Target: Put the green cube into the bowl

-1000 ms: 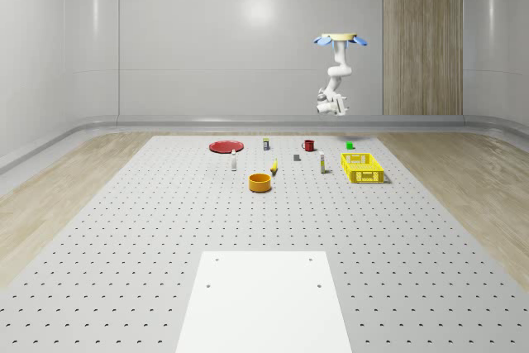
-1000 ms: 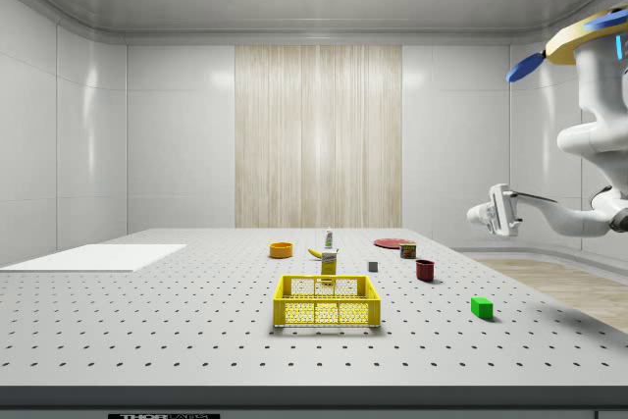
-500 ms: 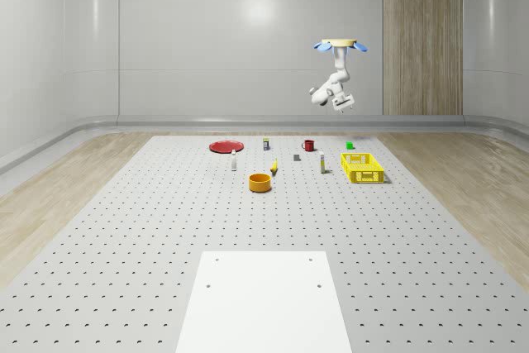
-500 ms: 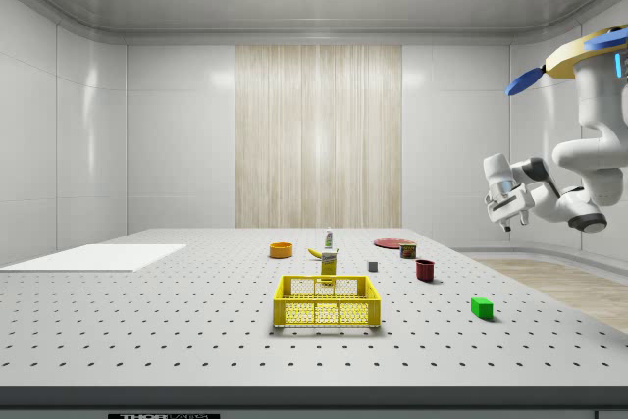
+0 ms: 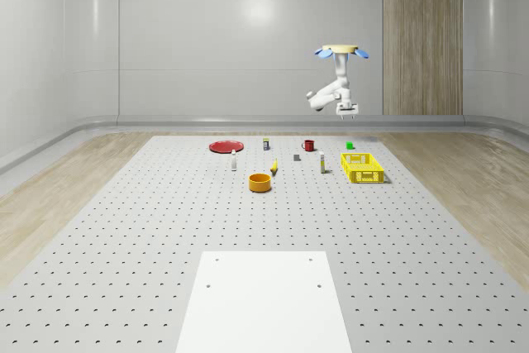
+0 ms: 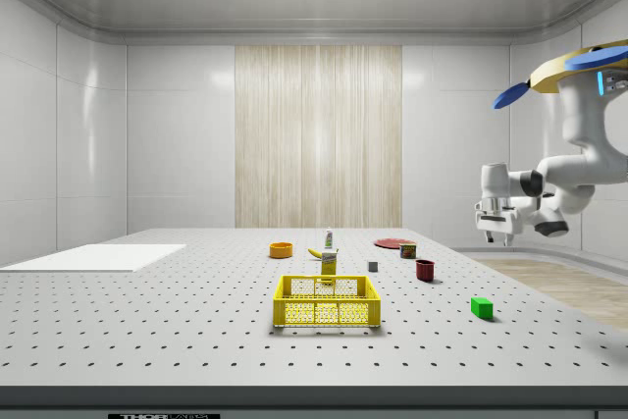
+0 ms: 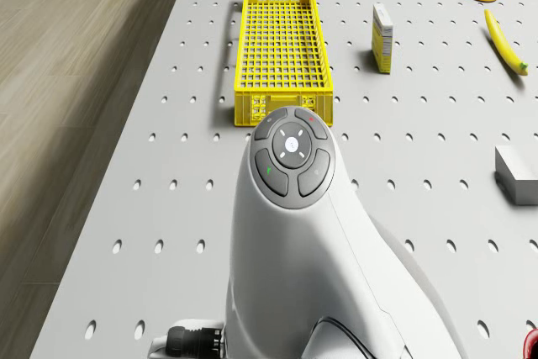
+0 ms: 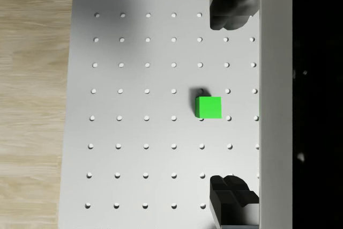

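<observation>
Taking the yellow crate (image 5: 362, 168) as landmark, the orange bowl (image 5: 260, 182) sits nearer the whole-scene camera and well off to the crate's left in that view. The green cube (image 5: 350, 145) lies on the perforated table (image 5: 165, 229) just beyond the crate's far end. Farthest back, the drone (image 5: 340, 50) hovers high above the table's far end, its gripper (image 8: 231, 103) pointing down over the cube with fingers (image 8: 230, 12) spread wide and nothing between them.

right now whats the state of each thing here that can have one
drone: airborne above the table's far end, by the green cube
hand: open, empty, pointing down, high above the cube
green cube: flat on the table, untouched
bowl: upright, empty
yellow crate: upright, empty
red mug: upright
banana: lying flat on the table
red plate: flat on the table
</observation>
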Robot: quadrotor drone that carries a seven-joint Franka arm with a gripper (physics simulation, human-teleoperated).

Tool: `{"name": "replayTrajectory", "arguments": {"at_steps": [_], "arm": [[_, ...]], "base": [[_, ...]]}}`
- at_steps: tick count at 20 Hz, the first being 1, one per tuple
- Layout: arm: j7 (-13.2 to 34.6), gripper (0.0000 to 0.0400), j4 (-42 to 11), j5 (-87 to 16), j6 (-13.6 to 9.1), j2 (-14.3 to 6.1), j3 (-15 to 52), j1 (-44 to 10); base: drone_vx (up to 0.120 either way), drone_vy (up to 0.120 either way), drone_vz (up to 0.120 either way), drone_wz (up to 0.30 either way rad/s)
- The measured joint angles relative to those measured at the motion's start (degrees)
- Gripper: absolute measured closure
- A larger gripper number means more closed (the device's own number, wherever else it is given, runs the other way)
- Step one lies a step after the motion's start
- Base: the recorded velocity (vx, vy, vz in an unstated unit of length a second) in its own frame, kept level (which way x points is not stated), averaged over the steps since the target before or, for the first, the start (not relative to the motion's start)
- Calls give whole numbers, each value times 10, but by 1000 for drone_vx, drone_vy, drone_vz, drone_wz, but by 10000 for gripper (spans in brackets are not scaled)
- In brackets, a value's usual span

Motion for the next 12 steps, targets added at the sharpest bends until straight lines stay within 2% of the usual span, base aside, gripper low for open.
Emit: {"name": "replayTrajectory", "arguments": {"at_steps": [6,9,12], "arm": [[18,0,0,1,5,-22,14,-25],[24,0,0,5,11,-32,19,-32],[28,0,0,9,18,-42,23,-37]], "base": [[120,0,-120,0],[0,0,-120,0],[0,80,-120,0]]}}
